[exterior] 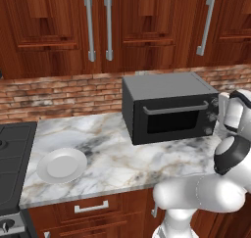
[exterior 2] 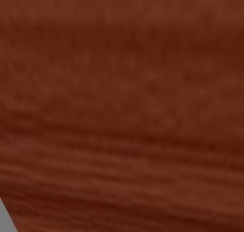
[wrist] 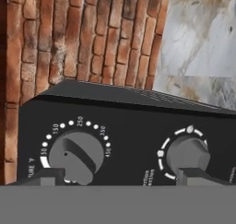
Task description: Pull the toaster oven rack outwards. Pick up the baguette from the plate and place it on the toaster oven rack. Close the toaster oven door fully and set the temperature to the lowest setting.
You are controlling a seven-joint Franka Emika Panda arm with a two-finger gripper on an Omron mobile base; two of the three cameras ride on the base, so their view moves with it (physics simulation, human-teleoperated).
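Observation:
The dark grey toaster oven stands on the marble counter against the brick wall. Its door with the silver bar handle is shut, hiding the rack. The white plate lies bare at the counter's left, and the baguette is out of view. My white hand hovers at the oven's right end, by the knob column. In the hand view my gripper is open and faces the control panel. One fingertip sits at the lower edge of the temperature knob, the other below a second knob. Nothing is held.
A black stovetop borders the counter on the left. Wooden wall cabinets with silver handles hang above. Drawers sit below the counter edge. A red-brown wood surface stands close before the right base camera.

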